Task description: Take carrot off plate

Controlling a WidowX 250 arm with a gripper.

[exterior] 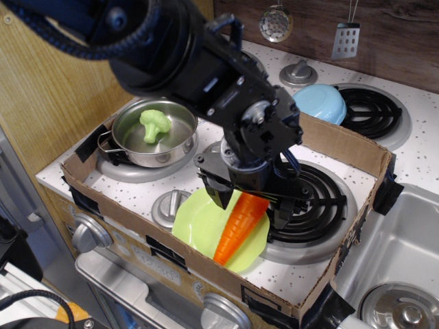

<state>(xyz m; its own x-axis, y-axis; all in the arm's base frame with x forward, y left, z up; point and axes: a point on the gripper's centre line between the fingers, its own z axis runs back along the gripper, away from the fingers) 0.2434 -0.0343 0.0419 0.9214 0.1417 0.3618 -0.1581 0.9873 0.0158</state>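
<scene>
The orange carrot lies slantwise on the lime-green plate at the front of the stove, its thin tip toward the front edge. Its green stem end is hidden under my gripper. The gripper is low over the carrot's thick end with its two black fingers open, one on each side of the carrot. I cannot tell if the fingers touch it.
A steel pot with a light-green broccoli stands at the back left. A light blue bowl sits behind the cardboard wall. A black coil burner lies right of the plate. A sink is at the far right.
</scene>
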